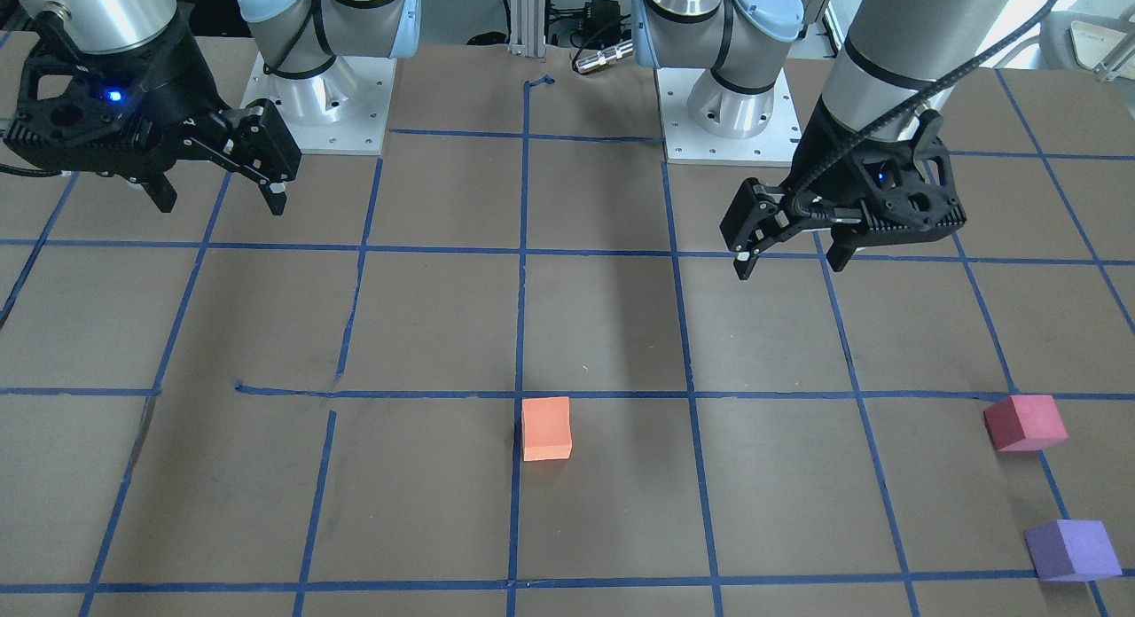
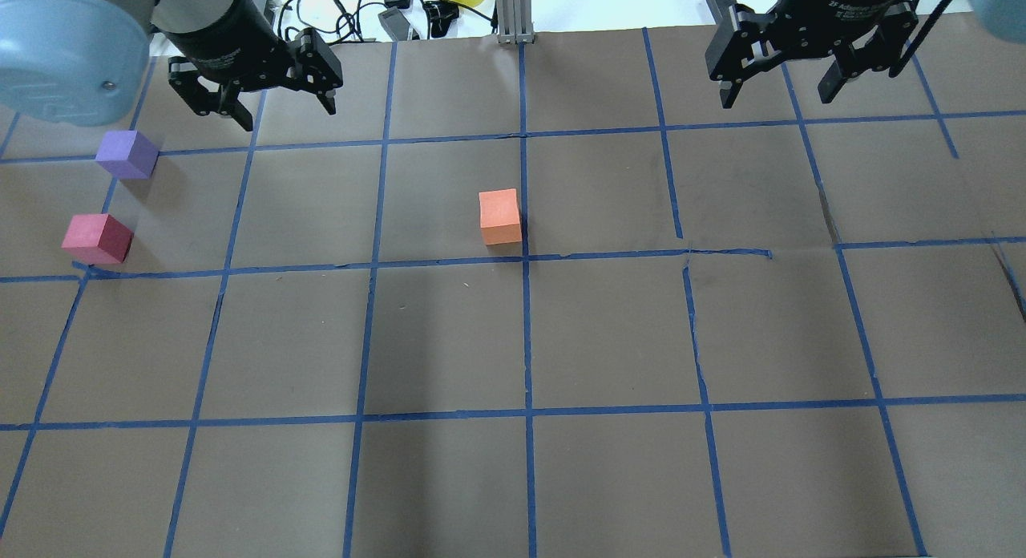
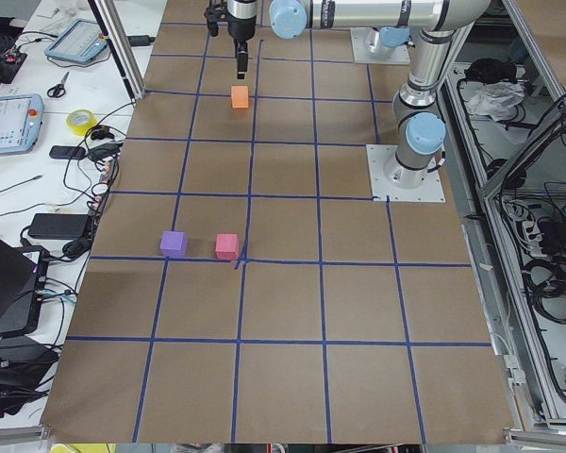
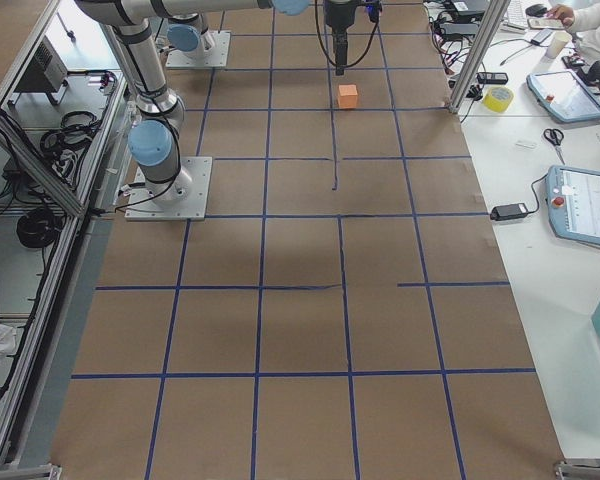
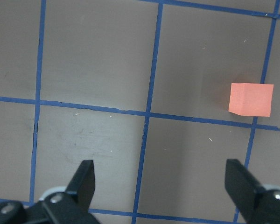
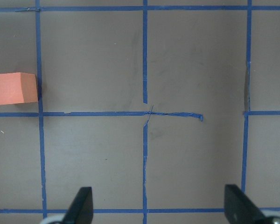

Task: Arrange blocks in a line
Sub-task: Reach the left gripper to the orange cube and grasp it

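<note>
- Currently, neither claw is holding a block; the task is standing at its opening step, with no first pick begun.
- The left claw (image 2: 287,115) is hanging above the counter (image 2: 609,341) at the upper left of the overhead view, its jaws spread wide and carrying nothing.
- The right claw (image 2: 776,97) is hanging at the upper right of the same view, likewise spread wide and empty.
- The orange block (image 2: 500,216) is sitting near the middle of the overhead view, just left of the central vertical tape line and just above a horizontal one. It is showing at the right of the left wrist view and at the left edge of the right wrist view.
- The red-pink block (image 2: 96,238) and the purple block (image 2: 126,154) are sitting at the far left of the overhead view. They are near each other but apart, purple above red-pink, and both are well apart from the orange one.
- Judgement: the three are not forming a line as they are lying; two are pairing up in a short column while the third is standing off to one side.
- Judgement: the left claw is sitting better placed for the next move, the purple block lying just below and to its left in the overhead view. That move is calling for a descent with the jaws straddling one block squarely, closing on opposite flat faces, then carrying it toward the others.
- Risk: an off-centre pinch is likely to twist or tip so small a block.
</note>
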`<state>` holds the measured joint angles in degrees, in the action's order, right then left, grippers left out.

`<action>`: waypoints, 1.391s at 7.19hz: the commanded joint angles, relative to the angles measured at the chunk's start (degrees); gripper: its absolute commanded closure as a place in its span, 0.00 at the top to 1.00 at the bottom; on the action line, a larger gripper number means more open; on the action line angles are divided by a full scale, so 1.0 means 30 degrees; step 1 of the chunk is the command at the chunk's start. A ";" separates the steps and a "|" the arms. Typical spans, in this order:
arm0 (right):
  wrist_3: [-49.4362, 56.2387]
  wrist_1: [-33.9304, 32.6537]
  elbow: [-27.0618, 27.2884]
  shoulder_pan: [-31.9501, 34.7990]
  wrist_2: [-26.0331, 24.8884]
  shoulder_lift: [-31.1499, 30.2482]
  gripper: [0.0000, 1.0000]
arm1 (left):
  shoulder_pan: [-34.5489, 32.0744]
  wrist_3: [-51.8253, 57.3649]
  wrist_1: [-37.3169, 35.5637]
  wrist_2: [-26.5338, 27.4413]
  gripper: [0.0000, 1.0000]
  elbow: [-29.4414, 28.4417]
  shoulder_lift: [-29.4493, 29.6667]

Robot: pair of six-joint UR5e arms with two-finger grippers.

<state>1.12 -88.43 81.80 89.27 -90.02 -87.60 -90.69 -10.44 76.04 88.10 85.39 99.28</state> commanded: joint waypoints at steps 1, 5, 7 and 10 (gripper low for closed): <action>0.0036 -0.0053 0.0040 -0.0020 0.0007 -0.0009 1.00 | -0.2044 -0.1583 -0.1849 -0.0161 1.00 -0.1151 0.2956; 0.0065 -0.0053 0.0040 -0.0021 0.0008 -0.0009 1.00 | -0.4951 -0.1878 -0.3799 0.0840 1.00 -0.1979 0.7911; 0.0036 -0.0082 0.0040 -0.0020 0.0037 -0.0009 1.00 | -0.5277 -0.1063 -0.4076 0.0810 1.00 -0.2038 0.9234; 0.0036 -0.0083 0.0011 0.0037 0.0066 -0.0038 1.00 | -0.5277 -0.1383 -0.4105 0.0490 1.00 -0.2038 1.0233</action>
<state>1.23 -88.74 81.90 89.18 -89.86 -87.64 -106.49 -14.18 63.81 90.25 79.28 128.88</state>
